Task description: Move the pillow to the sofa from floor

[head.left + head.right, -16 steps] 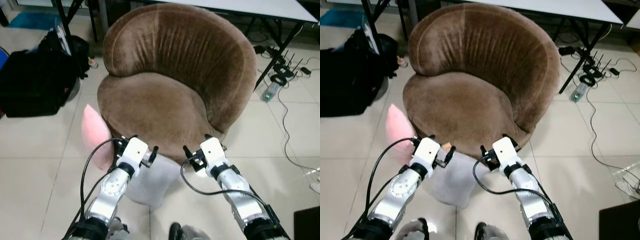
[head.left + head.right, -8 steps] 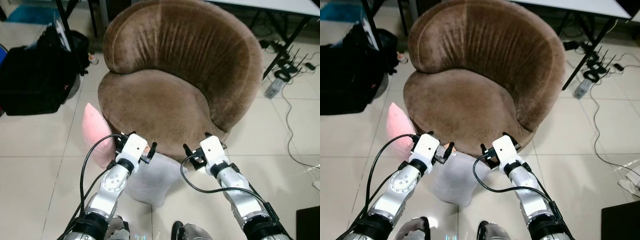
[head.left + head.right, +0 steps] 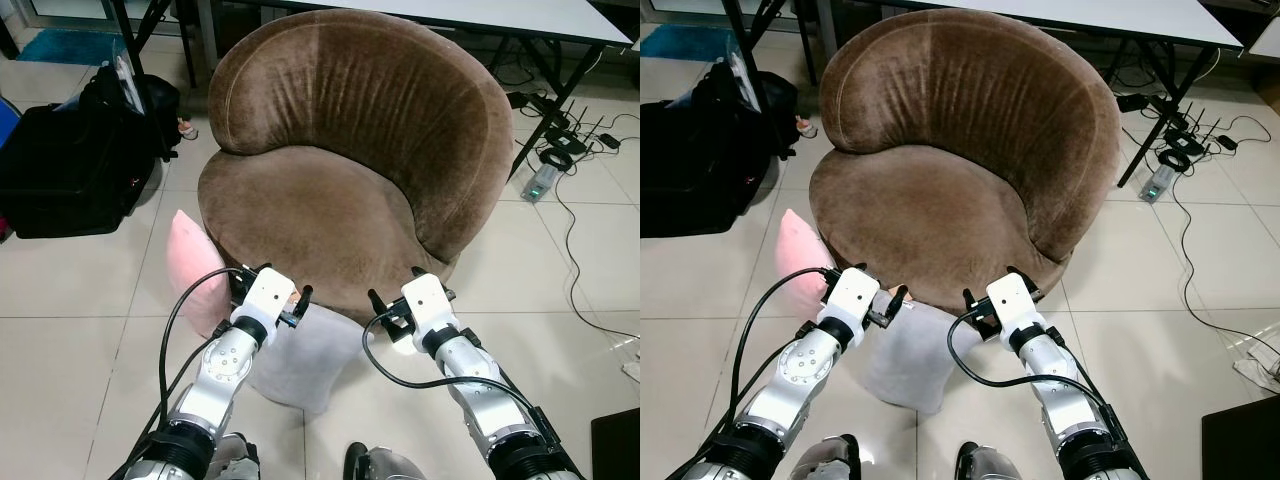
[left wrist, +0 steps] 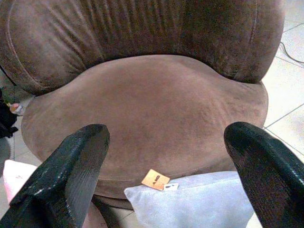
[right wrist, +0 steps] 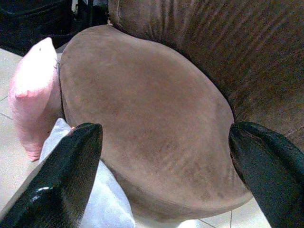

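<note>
A pale grey pillow (image 3: pixel 310 365) lies on the tiled floor, leaning against the front of the round brown sofa chair (image 3: pixel 310 210). A pink pillow (image 3: pixel 192 270) stands against the sofa's left side. My left gripper (image 3: pixel 271 284) hovers open over the grey pillow's left top edge, at the seat's front rim. My right gripper (image 3: pixel 410 290) is open too, above the pillow's right top corner. In the left wrist view the grey pillow (image 4: pixel 199 202), with an orange tag, sits below the wide-spread fingers (image 4: pixel 71 171). The right wrist view shows the seat (image 5: pixel 142 109), the pink pillow (image 5: pixel 31 95) and a corner of the grey pillow (image 5: pixel 109 204).
A black bag (image 3: pixel 70 160) sits on the floor to the left of the sofa. Table legs stand behind it. Cables and a power strip (image 3: pixel 545 180) lie on the tiles at the right. A dark object (image 3: pixel 615 445) is at the lower right corner.
The head view has shifted slightly. Both grippers stay open at the sofa's front edge over the grey pillow, and the pillows have not moved.
</note>
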Available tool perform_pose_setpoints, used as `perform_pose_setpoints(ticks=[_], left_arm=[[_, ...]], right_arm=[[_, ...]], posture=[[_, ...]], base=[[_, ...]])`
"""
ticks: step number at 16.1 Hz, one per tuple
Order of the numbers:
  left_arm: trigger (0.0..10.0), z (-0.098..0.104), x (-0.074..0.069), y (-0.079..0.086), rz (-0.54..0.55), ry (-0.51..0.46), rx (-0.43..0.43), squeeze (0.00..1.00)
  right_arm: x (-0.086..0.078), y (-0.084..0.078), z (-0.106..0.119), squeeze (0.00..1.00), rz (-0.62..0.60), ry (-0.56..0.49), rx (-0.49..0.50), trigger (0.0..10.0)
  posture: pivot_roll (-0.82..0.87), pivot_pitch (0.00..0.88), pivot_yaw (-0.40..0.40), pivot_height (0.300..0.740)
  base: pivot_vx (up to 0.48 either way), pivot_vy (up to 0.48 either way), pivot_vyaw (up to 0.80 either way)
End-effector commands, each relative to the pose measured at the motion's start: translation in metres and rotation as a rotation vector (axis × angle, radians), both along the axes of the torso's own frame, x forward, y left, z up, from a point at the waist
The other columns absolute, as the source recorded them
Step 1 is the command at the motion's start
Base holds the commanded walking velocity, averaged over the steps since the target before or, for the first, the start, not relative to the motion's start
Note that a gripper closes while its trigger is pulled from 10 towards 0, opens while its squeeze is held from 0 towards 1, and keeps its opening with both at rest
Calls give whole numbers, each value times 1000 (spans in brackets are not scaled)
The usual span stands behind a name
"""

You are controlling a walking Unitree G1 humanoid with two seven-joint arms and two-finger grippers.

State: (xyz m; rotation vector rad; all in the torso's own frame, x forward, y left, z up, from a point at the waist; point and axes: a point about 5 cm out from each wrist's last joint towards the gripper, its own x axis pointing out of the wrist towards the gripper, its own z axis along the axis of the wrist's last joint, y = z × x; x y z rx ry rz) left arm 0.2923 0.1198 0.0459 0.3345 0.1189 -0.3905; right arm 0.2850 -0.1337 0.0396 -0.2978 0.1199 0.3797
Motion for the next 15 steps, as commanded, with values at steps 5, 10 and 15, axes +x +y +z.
perform_pose_setpoints(ticks=[5,10,15], left_arm=[[10000,0,3,-3,-6,1,11,0],[10000,1,4,-4,-8,3,0,0],[10000,1,4,-7,-16,4,1,0]], right_arm=[[-2,-5,1,0,-8,-24,-1,10000],[-3,-4,3,0,4,-38,5,10000],[-6,-3,4,0,11,-50,14,10000]], posture=[[94,142,-80,740],[80,148,-76,740],[70,154,-71,740]], base=[[0,0,0],[0,0,0],[0,0,0]])
